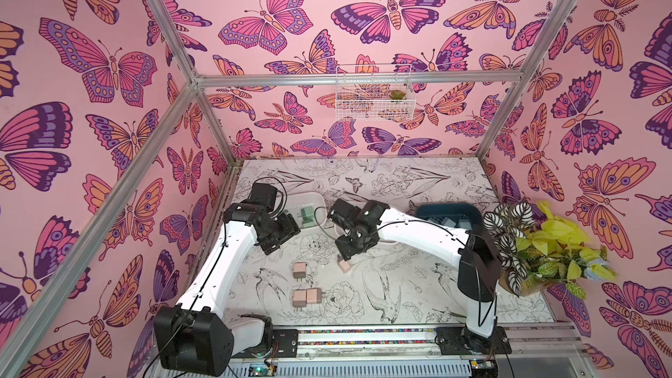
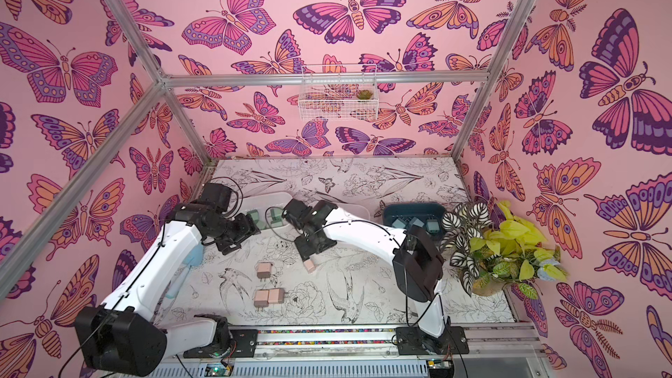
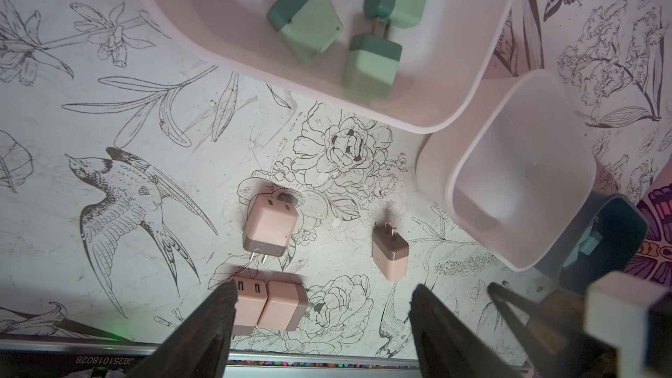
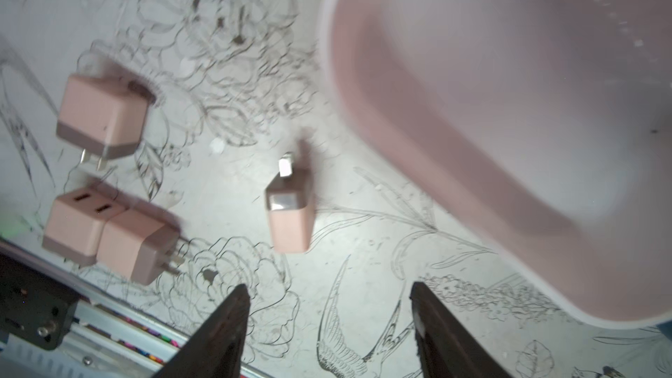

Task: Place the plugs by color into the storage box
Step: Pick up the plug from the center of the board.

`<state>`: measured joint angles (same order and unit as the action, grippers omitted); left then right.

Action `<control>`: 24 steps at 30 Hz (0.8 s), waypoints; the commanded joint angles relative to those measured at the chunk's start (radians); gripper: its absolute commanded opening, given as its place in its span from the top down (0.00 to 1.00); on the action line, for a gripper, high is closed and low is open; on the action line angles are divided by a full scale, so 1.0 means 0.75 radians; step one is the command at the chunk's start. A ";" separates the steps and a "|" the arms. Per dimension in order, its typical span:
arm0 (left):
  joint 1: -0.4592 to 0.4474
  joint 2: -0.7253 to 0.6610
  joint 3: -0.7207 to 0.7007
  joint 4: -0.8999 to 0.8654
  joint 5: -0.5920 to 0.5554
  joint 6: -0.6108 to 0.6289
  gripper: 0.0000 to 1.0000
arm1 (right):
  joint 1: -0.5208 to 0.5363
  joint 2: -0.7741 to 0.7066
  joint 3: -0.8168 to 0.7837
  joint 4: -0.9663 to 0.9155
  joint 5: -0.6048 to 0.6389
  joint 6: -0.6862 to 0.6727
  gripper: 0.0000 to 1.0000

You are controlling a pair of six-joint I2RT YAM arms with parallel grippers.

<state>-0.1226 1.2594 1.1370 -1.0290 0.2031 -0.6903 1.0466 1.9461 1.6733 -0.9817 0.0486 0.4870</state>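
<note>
Looks like a robotics lab cell: aluminium frame (image 1: pixel 272 81), butterfly-print walls (image 1: pixel 72 140), sketch-printed worktop (image 1: pixel 400 183), potted plant (image 1: pixel 538 245) right of the right end effector (image 1: pixel 342 256).

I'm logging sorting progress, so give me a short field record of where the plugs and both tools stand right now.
pink plugs: four loose on the table, two of them touching
green plugs: in the pale bin
teal-blue plugs: in the dark teal bin
middle bin: empty
left tool: open, holding nothing
right tool: open, near the lone pink plug
</note>
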 commanded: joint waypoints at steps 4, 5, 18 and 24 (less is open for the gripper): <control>0.011 0.004 0.016 -0.039 0.039 0.032 0.23 | 0.079 0.136 0.054 0.013 0.022 0.028 0.26; 0.012 0.004 0.012 -0.039 0.042 0.033 0.23 | 0.077 0.155 0.057 0.010 0.041 0.028 0.25; 0.011 -0.039 -0.043 -0.043 0.036 0.029 0.23 | 0.077 0.323 0.066 0.046 0.087 -0.016 0.36; 0.011 -0.041 -0.056 -0.043 0.036 0.024 0.23 | 0.077 0.306 0.048 0.060 0.070 -0.017 0.64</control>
<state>-0.1181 1.2427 1.1145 -1.0344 0.2214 -0.6815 1.1065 2.1757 1.6936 -0.9379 0.0959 0.4789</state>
